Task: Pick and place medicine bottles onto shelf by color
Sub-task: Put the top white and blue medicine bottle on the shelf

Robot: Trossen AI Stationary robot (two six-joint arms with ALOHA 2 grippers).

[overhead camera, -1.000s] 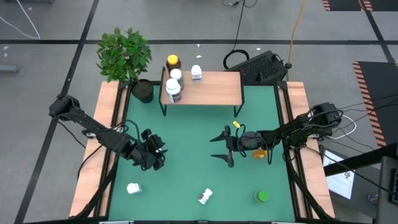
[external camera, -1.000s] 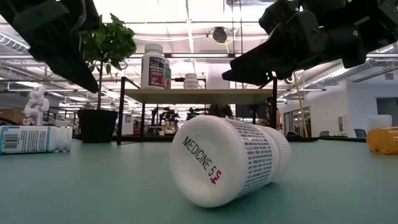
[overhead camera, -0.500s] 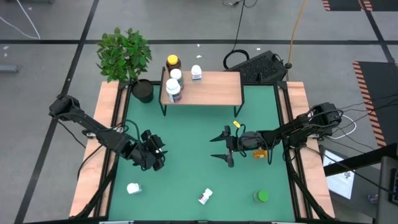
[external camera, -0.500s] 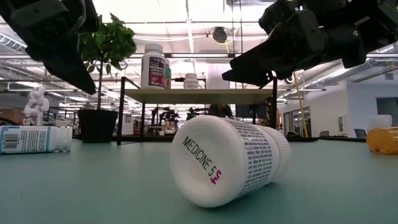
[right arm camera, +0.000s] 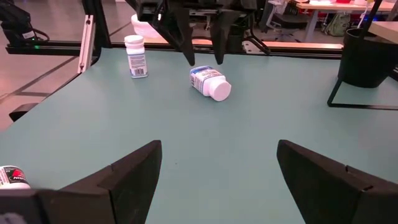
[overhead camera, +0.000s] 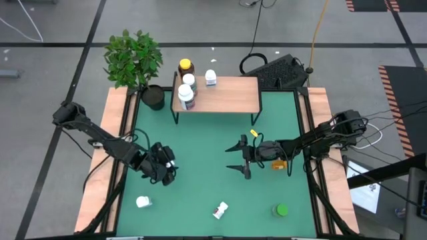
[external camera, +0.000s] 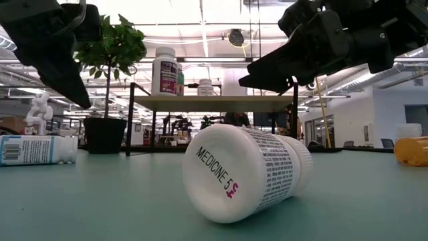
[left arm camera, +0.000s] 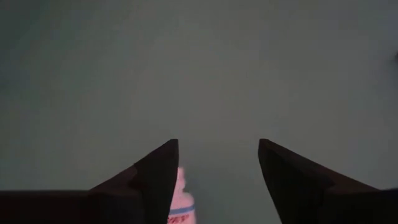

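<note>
My left gripper (overhead camera: 163, 171) hangs open, fingers pointing down, above a white bottle that lies on its side (right arm camera: 210, 83) (external camera: 37, 148); the arm hides part of this bottle in the high view. My right gripper (overhead camera: 235, 158) hovers open over mid-table, fingers level and pointing to the table's left. A white bottle (overhead camera: 143, 201) stands near the left near corner. Another white one (overhead camera: 220, 211) lies on its side by the near edge. A green bottle (overhead camera: 281, 211) stands at the near right. An orange bottle (overhead camera: 278, 164) lies under my right arm. The shelf (overhead camera: 227, 95) carries an amber bottle (overhead camera: 185, 67) and three white ones.
A potted plant (overhead camera: 152, 97) stands just left of the shelf, at the far left of the table. Open green surface (overhead camera: 200, 143) lies between the two grippers and in front of the shelf. The right half of the shelf top (overhead camera: 237, 90) is bare.
My left gripper has shifted a little toward the table's left and near edges and sunk slightly, staying open over the lying white bottle. My right arm has kept still.
</note>
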